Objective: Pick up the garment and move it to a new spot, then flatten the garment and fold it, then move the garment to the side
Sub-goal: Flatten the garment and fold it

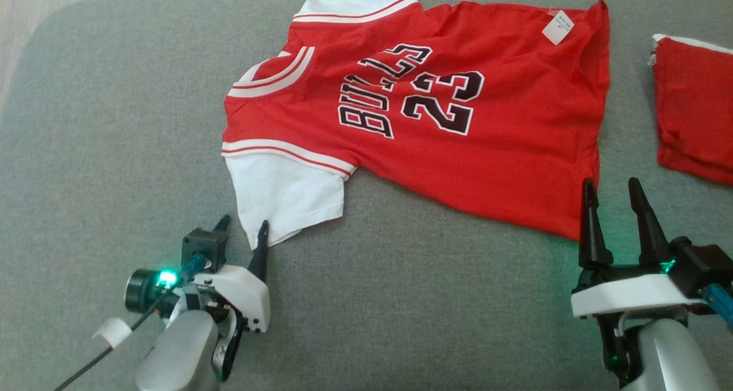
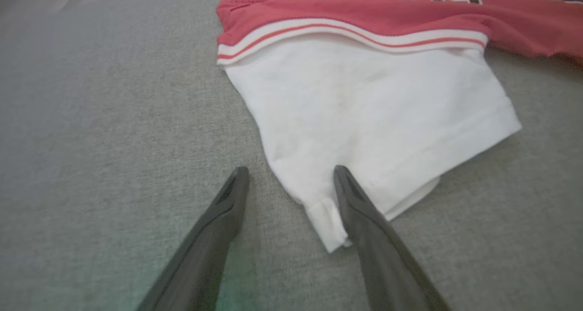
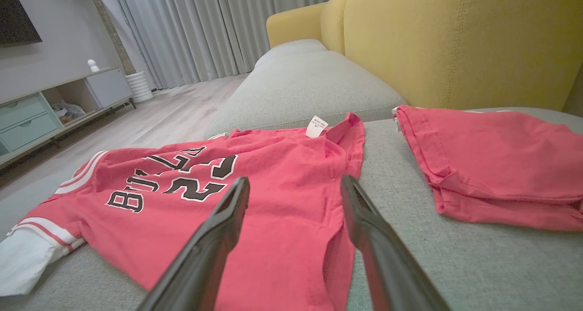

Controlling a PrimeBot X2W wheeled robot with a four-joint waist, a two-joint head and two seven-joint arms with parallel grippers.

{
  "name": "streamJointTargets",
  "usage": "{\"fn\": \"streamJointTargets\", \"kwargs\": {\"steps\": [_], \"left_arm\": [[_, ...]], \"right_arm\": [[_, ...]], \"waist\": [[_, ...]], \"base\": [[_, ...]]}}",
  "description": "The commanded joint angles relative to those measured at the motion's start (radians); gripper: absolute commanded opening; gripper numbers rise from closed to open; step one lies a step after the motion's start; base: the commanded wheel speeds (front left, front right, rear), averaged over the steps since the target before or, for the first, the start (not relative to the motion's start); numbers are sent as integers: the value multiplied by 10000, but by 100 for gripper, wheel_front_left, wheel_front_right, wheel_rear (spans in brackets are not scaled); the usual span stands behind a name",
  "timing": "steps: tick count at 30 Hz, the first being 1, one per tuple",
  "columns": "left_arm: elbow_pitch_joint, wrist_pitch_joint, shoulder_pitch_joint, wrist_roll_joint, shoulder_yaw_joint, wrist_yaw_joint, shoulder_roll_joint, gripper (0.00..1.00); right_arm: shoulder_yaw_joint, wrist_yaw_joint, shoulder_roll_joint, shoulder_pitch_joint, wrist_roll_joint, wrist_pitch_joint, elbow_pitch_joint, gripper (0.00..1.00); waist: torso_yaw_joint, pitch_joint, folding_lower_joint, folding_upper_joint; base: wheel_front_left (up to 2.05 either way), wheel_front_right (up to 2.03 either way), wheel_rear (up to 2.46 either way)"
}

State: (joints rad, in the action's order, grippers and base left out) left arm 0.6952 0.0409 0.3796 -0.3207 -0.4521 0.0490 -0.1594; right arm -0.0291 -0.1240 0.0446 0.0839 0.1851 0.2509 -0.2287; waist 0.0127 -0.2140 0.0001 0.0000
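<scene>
Jersey (image 1: 458,139): flat on cushion (image 1: 114,150). Left gripper (image 1: 243,225) spread wide at white sleeve (image 1: 286,196) (corner between fingers); right gripper (image 1: 610,184) spread, beside hem (image 1: 595,122).

The jersey (image 1: 492,150) is thin red cloth, matt and smooth, with flat printed lettering; its sleeve (image 2: 364,119) is white knit, soft and dull. The tag (image 1: 557,27) looks like paper (or stiff cloth, too small to tell). The cushion (image 1: 114,150) is coarse grey weave, the backrest (image 3: 455,42) a finer yellow one. The fingers (image 3: 214,238) are dark matt plastic, the casing (image 1: 624,296) glossy white plastic, the forearm (image 1: 177,351) silvery with a satin sheen. The floor (image 3: 173,115) is pale wood; the curtains (image 3: 191,28) are cloth.
</scene>
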Motion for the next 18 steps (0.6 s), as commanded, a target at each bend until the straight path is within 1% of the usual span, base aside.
{"fn": "streamJointTargets", "kwargs": {"steps": [1,2,3,6,12,15,18], "left_arm": [[51,-192,104,-84,176,-48,-194,98],[96,-261,106,-108,143,-107,-194,34],[126,-287,103,-125,119,-147,-199,0],[32,4,101,-208,143,-180,-183,0],[-722,1474,197,-219,461,187,-142,0],[-1199,1892,181,-155,548,336,-114,0],[-1731,2095,142,-56,614,415,-117,0]], "right_arm": [[271,-67,56,308,62,109,264,100],[283,-67,56,308,71,109,253,100],[296,-67,56,308,75,109,239,100],[279,-67,56,254,99,109,78,100],[281,-67,56,94,-35,109,-750,100],[198,-67,56,129,-197,-15,-1360,100],[84,-67,56,238,-383,-261,-1873,100]], "waist": [[-13,15,-1,0],[-29,31,-1,0],[-46,64,-1,0],[-68,268,-1,0],[9,566,-1,0],[58,635,-1,0],[142,655,-1,0]], "base": [[0,0,0],[0,0,0],[0,0,0],[0,0,0],[0,0,0],[0,0,0],[0,0,0]]}}
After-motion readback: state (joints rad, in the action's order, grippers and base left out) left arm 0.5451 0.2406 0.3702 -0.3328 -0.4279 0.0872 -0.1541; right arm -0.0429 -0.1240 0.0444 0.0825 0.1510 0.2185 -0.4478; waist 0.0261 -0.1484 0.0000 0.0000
